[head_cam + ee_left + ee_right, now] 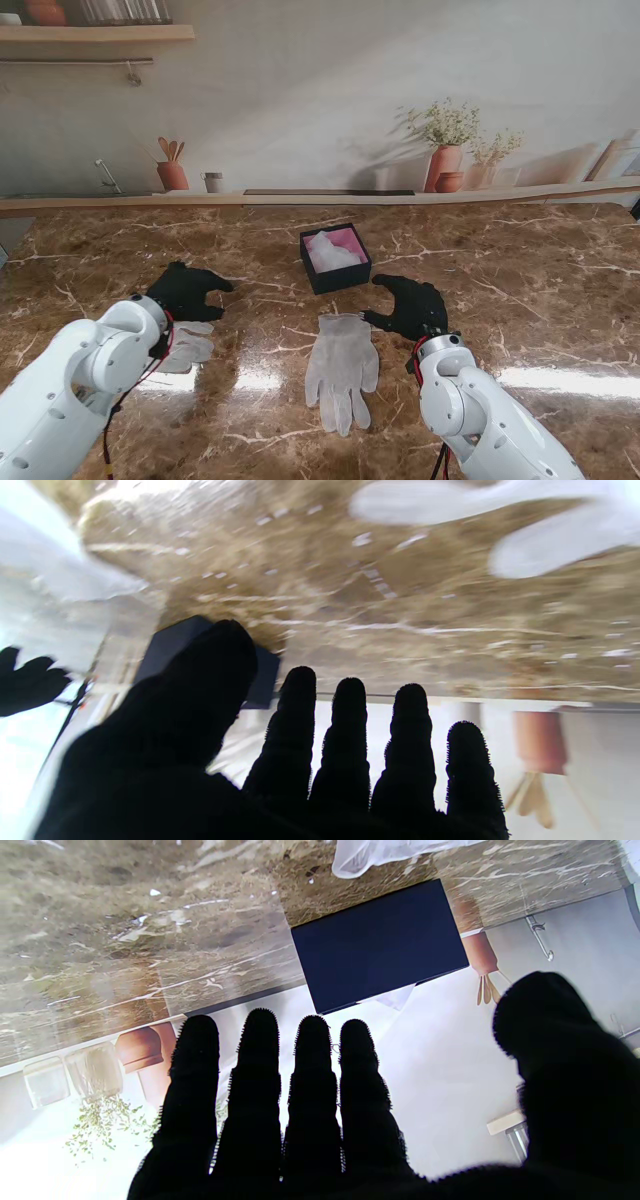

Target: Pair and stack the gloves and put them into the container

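A white glove [343,368] lies flat on the marble table [520,300] in the middle, fingers toward me. A second white glove [188,346] lies at the left, partly hidden under my left arm; its fingers [540,550] show in the left wrist view. The dark box [336,259] with pink lining holds white fabric. It also shows as a dark box [380,945] in the right wrist view. My left hand [186,291] hovers open just beyond the left glove. Right of the middle glove, my right hand [410,305] is open with spread fingers.
A wooden ledge [320,198] runs along the table's far edge. A terracotta pot with utensils [172,172] and a small cup [212,182] show at the left of the backdrop behind it, plant pots [446,165] at the right.
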